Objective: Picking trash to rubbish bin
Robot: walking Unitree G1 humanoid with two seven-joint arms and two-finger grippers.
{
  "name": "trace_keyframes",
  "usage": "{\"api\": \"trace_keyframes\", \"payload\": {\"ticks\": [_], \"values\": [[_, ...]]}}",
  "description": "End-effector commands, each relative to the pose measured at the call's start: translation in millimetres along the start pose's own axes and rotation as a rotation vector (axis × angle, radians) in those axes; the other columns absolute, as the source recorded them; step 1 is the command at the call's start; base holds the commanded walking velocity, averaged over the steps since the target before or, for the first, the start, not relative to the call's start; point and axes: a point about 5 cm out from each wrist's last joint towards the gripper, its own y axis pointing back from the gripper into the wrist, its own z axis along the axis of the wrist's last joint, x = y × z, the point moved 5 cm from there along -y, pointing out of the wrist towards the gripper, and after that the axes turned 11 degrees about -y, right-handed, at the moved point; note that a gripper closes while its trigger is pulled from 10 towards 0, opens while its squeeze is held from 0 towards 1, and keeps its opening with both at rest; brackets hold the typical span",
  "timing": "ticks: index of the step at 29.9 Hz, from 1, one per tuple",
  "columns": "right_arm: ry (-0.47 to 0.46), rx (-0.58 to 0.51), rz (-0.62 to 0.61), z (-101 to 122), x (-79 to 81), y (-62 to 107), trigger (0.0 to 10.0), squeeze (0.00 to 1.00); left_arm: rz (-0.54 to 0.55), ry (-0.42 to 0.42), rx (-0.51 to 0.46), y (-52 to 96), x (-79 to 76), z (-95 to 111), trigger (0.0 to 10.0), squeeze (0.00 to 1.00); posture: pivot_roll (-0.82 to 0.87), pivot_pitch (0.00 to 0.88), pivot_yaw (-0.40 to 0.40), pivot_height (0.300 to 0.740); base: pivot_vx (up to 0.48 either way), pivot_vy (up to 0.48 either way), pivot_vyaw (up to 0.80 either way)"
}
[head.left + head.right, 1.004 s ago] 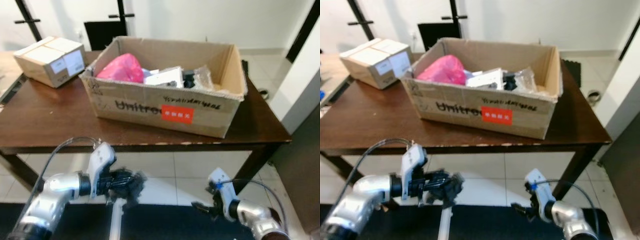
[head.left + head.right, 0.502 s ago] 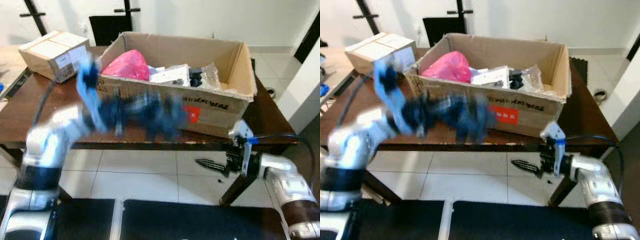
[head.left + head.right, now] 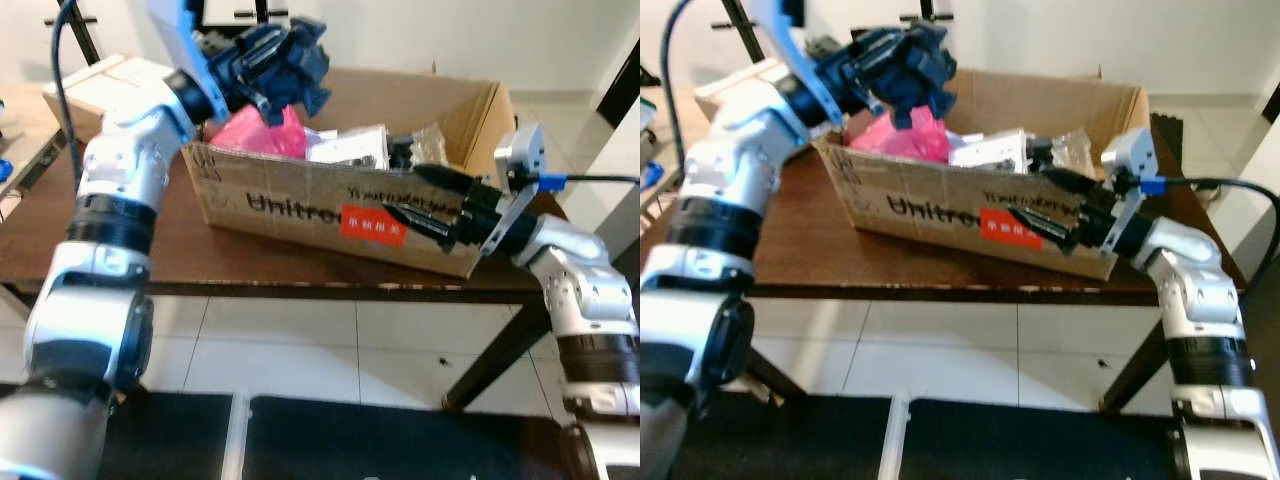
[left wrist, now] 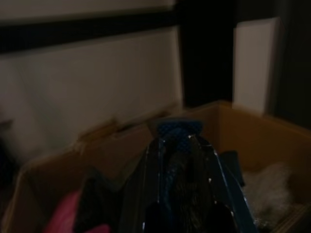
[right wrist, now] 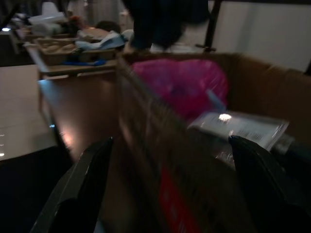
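Note:
A large open cardboard box [image 3: 300, 195] stands on the dark wooden table [image 3: 150, 240]. Inside lie a pink bag [image 3: 262, 130], a white packet [image 3: 345, 148] and clear plastic wrap [image 3: 430, 145]. My left gripper [image 3: 265, 65] is raised over the box's rear left corner, shut on a crumpled dark blue piece of trash [image 3: 290, 70]; in the left wrist view the blue trash [image 4: 177, 145] sits between the fingers above the box. My right gripper [image 3: 400, 190] is open, its fingers [image 5: 90, 184] spread against the box's front wall near the right end.
A smaller taped carton [image 3: 85, 85] sits at the table's back left. Black mats [image 3: 350, 440] lie on the tiled floor in front of the table. A black stand and a white wall are behind the box.
My left arm swung up from below table height with the blue trash to above the box. My right arm rose from near the floor to the box's front wall. The view shifted.

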Motion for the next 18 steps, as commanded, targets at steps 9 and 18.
{"api": "trace_keyframes", "payload": {"ticks": [9,18], "values": [[0.095,-0.002,-0.052,13.2,8.3,-26.2,10.0,0.00,0.036,-0.066,0.134,-30.9,-20.8,-24.1,10.0,0.00,-0.08,0.114,0.079,0.740,0.000,0.000,0.00],[0.109,-0.010,-0.046,22.6,17.5,-30.0,10.0,0.00,0.037,-0.102,0.170,-37.6,-28.9,-29.6,10.0,0.00,-0.09,0.127,0.096,0.740,0.000,0.000,0.00]]}}
